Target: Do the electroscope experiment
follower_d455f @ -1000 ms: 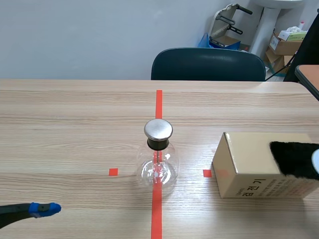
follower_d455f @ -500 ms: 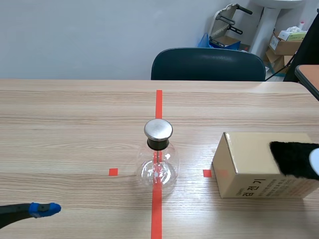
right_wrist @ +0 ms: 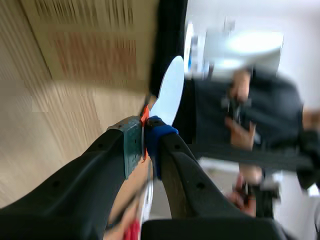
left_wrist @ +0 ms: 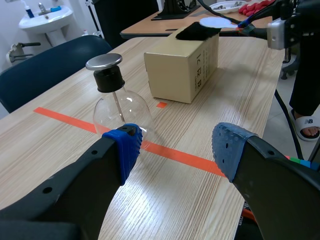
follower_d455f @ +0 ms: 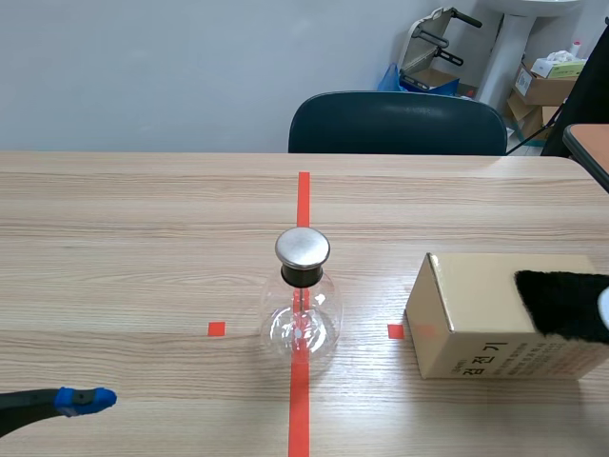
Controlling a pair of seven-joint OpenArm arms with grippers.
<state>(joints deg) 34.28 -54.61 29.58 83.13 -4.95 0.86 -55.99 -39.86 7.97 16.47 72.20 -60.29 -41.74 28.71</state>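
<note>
The electroscope, a round glass flask with a black neck and a metal cap, stands on the red tape line at the table's middle. To its right lies a cardboard box with a black fur cloth on top. My right gripper is shut on the red handle of a white disc, held against the fur; the disc's edge shows in the scene view. My left gripper is low at the front left, open, the flask just ahead of it.
A dark blue chair stands behind the table's far edge. Cardboard boxes and gear sit at the back right of the room. Another table's corner is at the right.
The white disc at the right edge has shifted slightly to the right over the fur. The left arm and the flask have not moved.
</note>
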